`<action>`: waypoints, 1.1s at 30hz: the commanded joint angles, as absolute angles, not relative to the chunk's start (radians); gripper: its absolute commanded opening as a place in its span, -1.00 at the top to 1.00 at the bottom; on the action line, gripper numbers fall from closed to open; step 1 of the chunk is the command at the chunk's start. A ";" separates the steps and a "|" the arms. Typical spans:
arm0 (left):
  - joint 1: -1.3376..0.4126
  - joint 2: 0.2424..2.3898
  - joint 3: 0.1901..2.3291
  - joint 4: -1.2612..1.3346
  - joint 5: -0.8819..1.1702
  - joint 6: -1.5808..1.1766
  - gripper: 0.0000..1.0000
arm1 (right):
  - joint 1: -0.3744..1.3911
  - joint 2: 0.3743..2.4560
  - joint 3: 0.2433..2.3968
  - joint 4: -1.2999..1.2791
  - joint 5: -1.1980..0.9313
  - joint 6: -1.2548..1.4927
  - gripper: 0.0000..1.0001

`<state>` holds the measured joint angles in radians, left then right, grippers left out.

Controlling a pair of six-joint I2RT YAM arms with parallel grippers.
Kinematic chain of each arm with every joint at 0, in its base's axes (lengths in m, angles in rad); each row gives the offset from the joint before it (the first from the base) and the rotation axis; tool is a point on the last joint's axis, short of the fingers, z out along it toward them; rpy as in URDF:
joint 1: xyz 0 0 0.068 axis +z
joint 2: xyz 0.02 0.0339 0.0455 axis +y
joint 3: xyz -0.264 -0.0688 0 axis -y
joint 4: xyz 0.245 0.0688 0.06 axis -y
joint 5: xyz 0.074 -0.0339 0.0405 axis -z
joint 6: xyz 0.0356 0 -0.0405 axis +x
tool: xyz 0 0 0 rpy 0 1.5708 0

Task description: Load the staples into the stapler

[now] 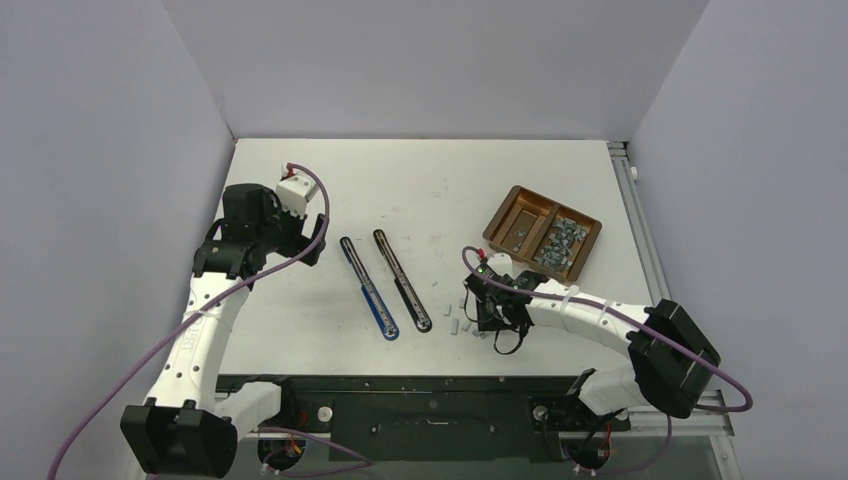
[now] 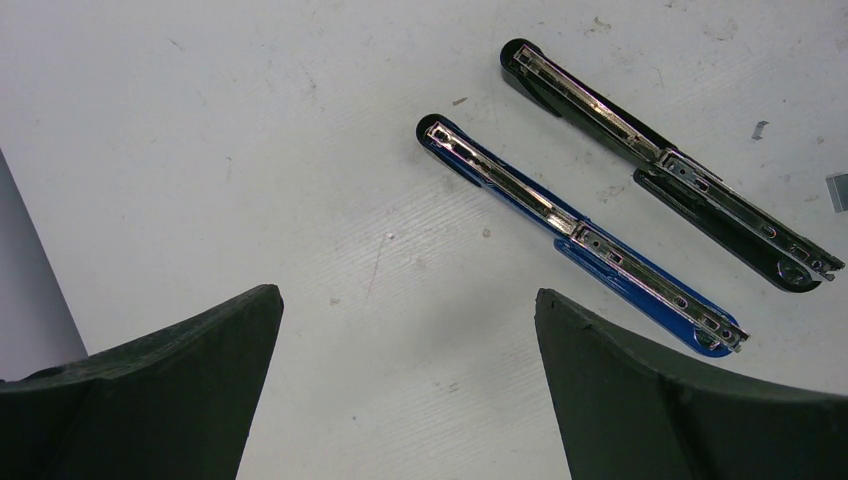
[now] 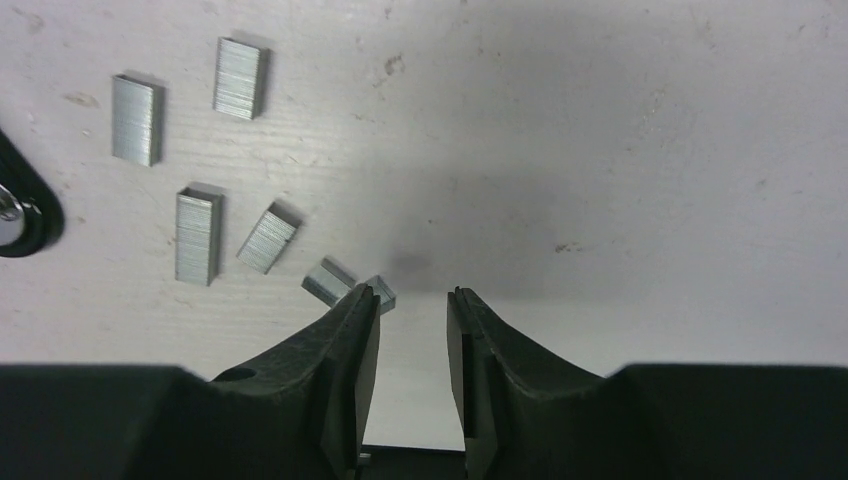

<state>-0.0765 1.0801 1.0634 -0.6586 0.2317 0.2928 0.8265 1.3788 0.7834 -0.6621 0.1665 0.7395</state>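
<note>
- Brown two-compartment tray [image 1: 559, 207]: rectangular, low-walled, set at an angle on the far right of the table. Its right compartment is heaped with silver-grey staples [image 1: 562, 243]; what lies in the left compartment cannot be made out.
- Loose staple blocks [image 3: 197, 236]: short, ribbed, metallic strips of joined staples, scattered flat on the table just beside the right gripper and near the black stapler's near end.
- Blue stapler [image 2: 585, 240]: long and slim, opened out flat, with its chromed rail turned upward.
- Black stapler [image 2: 670, 165]: the same form, laid alongside the blue one but apart from it.
- Right gripper [image 3: 412, 305]: black, curved fingers lowered close to the table with a narrow gap between them and nothing in it. One small block is seen at the tip of one finger.
- Left gripper [image 2: 405, 320]: spread wide and empty, held above the table near the staplers.
- White table [image 1: 440, 190]: matte, scuffed and speckled.
</note>
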 commanded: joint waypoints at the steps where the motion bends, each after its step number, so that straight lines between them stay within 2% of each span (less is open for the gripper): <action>1: -0.069 1.056 1.085 -0.650 0.232 0.295 -0.92 | 0.836 1.340 0.768 -0.635 0.162 0.774 0.32; 6: -0.069 1.053 1.084 -0.653 0.233 0.297 -0.92 | 0.835 1.385 0.853 -0.616 0.178 0.757 0.16; 21: -0.068 1.043 1.059 -0.634 0.217 0.330 -0.92 | 0.838 1.516 0.889 -0.528 0.010 0.780 0.15; 33: -0.067 1.046 1.056 -0.621 0.215 0.334 -0.92 | 0.835 1.533 0.885 -0.565 0.058 0.809 0.36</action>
<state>-0.0753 1.0637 1.0515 -0.6540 0.2192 0.3260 0.8326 1.5410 0.8688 -0.5583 0.0212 0.7830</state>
